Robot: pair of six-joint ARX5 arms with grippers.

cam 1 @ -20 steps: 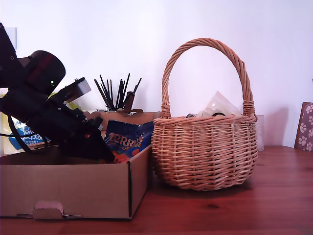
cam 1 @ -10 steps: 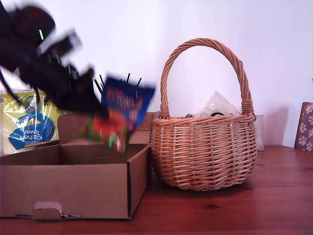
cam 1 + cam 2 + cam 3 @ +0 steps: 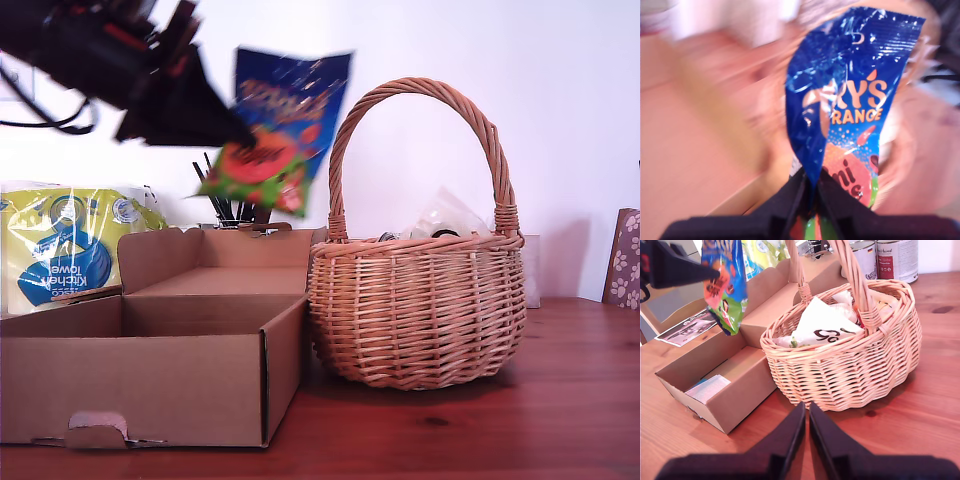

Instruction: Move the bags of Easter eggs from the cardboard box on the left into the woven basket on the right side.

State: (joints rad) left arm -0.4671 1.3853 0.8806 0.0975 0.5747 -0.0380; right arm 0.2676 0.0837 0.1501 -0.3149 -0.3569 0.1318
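Observation:
My first gripper is shut on the lower end of a dark blue bag of Easter eggs with orange print. It holds the bag high in the air above the brown cardboard box, just to the exterior view's left of the woven basket's handle. The wicker basket stands beside the box and holds a white bag and other packets. My second gripper is shut on nothing, low over the table and facing the basket. A flat pale item lies on the box floor.
A yellow-green and blue kitchen towel pack stands behind the box at the exterior view's left. A pot of black sticks is behind the box. Tins stand behind the basket. A flowered object sits at the exterior view's right edge.
My first gripper has lifted the dark blue bag out of the box, up and toward the exterior view's right, nearer the basket handle. The box interior now shows open.

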